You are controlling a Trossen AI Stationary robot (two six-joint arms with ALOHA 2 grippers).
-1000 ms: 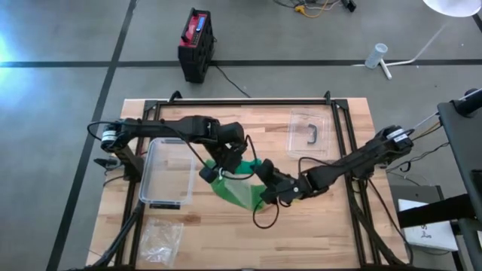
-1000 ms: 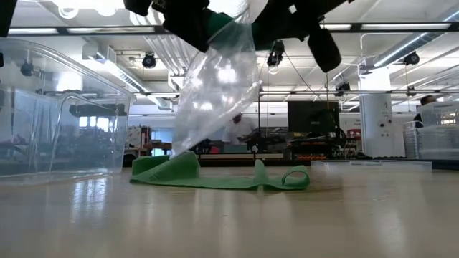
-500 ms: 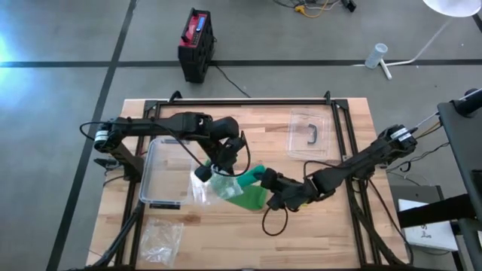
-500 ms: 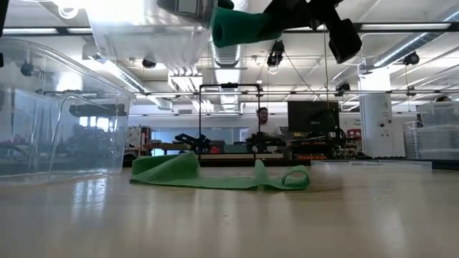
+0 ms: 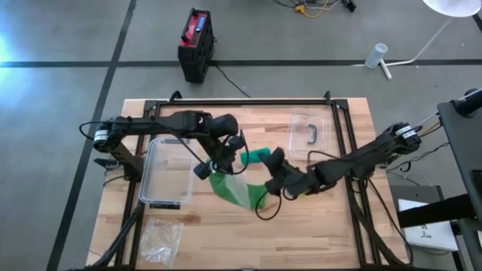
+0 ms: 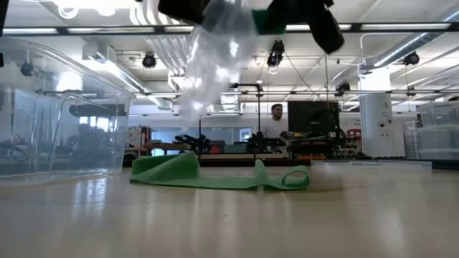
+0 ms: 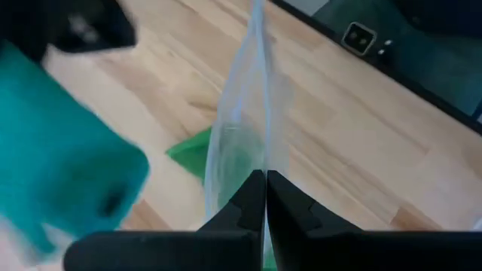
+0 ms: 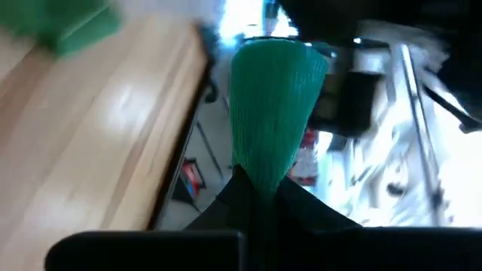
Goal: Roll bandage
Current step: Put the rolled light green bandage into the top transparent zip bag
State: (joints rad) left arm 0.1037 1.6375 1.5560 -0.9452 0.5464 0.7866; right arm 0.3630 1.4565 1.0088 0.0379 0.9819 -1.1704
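Above the middle of the wooden table (image 5: 331,218), the right gripper (image 5: 273,159) has its two dark fingers pinched tight on one end of a rolled green bandage (image 8: 273,105). In the right wrist view the roll looks like a stubby cylinder of finely ribbed, bright green fabric, narrow where the fingers squeeze it and flaring wider toward its free, rounded end. From overhead the roll shows as a short teal-green stub held in the air just beside the left gripper (image 5: 218,162). That left gripper has its fingers fully closed on the edge of a clear plastic bag (image 7: 245,143), which hangs thin and see-through, edge-on between the fingertips in the left wrist view. The roll and the bag's upper part are very near each other; whether they touch cannot be told. Below both grippers, a second piece of green bandage (image 6: 215,174) lies flat and unrolled on the tabletop, a crumpled strip with a small loop at one end. Farther out on the left side of the table stands a clear plastic bin (image 5: 167,173), with a crumpled clear wrapper (image 5: 160,237) near the table's front corner. On the right side lies a clear lid (image 5: 310,134) with a dark handle. Beyond the table, in the low view, a person (image 6: 276,122) is visible in the room.
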